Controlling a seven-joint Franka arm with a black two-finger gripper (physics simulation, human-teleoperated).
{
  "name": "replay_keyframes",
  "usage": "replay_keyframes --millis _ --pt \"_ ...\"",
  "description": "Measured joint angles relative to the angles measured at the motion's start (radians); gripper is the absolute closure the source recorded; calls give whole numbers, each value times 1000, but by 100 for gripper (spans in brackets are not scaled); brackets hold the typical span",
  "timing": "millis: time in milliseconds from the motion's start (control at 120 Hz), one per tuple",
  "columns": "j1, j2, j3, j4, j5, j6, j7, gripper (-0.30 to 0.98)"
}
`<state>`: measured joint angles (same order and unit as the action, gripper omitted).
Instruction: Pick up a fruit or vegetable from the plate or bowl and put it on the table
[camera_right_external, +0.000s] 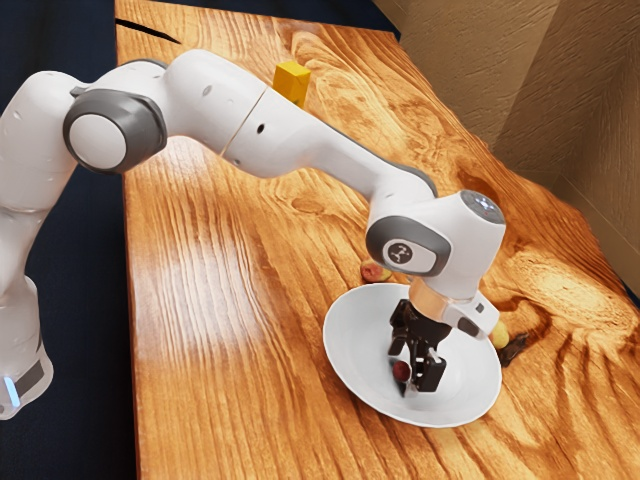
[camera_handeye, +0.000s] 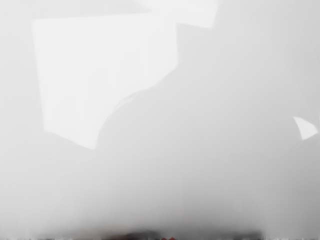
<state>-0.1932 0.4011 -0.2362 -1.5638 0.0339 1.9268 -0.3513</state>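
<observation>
I have my gripper (camera_right_external: 415, 380) low in the white bowl (camera_right_external: 354, 345), at a dark red fruit (camera_right_external: 401, 371). Whether the fingers grasp it, I cannot tell.

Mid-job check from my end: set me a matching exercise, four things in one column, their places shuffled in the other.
1. Yellow block
2. White dish
3. Dark-red fruit
4. Reddish-yellow fruit

A. Just outside the dish's rim
B. Right by the gripper
C. Well away from the dish
D. On the table, below the gripper

Pairs: 1-C, 2-D, 3-B, 4-A
</observation>
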Motion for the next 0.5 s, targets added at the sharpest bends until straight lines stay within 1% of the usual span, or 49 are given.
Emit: replay_keyframes --millis 317,500 --pt "1 -3 0 0 0 -19 -1 3" --pt "0 -3 9 7 0 -22 -4 12"
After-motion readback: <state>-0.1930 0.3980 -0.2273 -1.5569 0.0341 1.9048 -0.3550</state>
